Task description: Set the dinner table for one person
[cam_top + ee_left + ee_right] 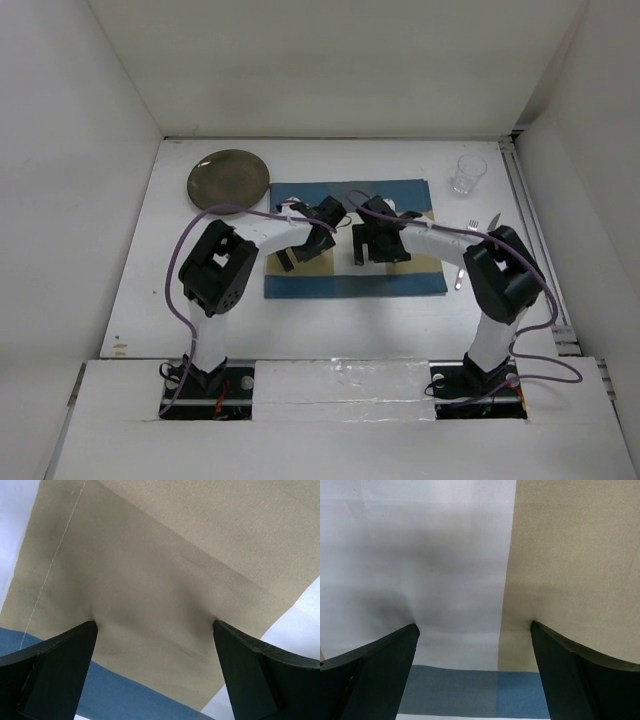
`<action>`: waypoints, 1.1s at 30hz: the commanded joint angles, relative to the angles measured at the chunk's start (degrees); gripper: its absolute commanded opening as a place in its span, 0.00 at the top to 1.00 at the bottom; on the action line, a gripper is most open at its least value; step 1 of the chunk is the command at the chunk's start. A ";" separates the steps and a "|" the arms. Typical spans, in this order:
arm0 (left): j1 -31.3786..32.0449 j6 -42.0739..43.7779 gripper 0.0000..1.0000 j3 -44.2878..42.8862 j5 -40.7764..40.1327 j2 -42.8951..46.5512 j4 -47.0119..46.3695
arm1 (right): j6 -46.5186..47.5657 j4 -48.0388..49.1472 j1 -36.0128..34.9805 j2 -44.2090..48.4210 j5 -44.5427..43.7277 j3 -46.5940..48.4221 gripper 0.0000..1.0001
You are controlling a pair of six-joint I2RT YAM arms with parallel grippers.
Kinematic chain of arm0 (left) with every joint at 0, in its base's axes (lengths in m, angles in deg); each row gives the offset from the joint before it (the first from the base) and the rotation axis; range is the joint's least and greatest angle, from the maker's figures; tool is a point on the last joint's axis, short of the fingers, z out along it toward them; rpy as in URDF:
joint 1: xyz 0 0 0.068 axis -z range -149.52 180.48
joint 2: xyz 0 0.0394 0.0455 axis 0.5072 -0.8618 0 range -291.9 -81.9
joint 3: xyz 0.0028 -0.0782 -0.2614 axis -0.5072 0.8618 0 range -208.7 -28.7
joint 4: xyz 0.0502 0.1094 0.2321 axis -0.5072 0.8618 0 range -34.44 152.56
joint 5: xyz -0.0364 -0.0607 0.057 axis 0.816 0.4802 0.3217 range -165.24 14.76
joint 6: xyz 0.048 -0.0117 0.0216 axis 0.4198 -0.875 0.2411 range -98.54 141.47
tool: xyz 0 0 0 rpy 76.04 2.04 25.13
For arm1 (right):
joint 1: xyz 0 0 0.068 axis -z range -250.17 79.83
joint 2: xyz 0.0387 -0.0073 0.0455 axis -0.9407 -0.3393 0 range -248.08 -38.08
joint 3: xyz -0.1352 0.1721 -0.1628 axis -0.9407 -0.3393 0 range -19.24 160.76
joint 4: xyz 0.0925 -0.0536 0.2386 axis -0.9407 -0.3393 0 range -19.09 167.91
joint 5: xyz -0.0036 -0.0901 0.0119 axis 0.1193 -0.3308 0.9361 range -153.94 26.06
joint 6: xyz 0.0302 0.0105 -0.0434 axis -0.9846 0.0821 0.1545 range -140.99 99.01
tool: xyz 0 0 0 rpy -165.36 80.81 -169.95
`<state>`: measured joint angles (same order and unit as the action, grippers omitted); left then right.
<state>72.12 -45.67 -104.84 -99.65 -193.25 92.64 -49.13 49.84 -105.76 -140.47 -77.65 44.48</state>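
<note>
left gripper: jaws wide | right gripper: jaws wide | both cover placemat centre

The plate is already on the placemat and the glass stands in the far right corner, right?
Not quite. The plate lies on the bare table, just off the placemat's far left corner, as the top view shows. The glass does stand in the far right corner.
</note>
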 commanded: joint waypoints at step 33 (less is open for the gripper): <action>-9.92 11.94 0.00 -20.10 7.26 -14.68 -0.34 | 8.10 -7.96 11.60 -16.97 4.14 23.64 0.00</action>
<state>62.70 -33.84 -124.36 -92.57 -205.32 91.07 -42.16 43.70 -94.24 -155.95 -72.50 67.58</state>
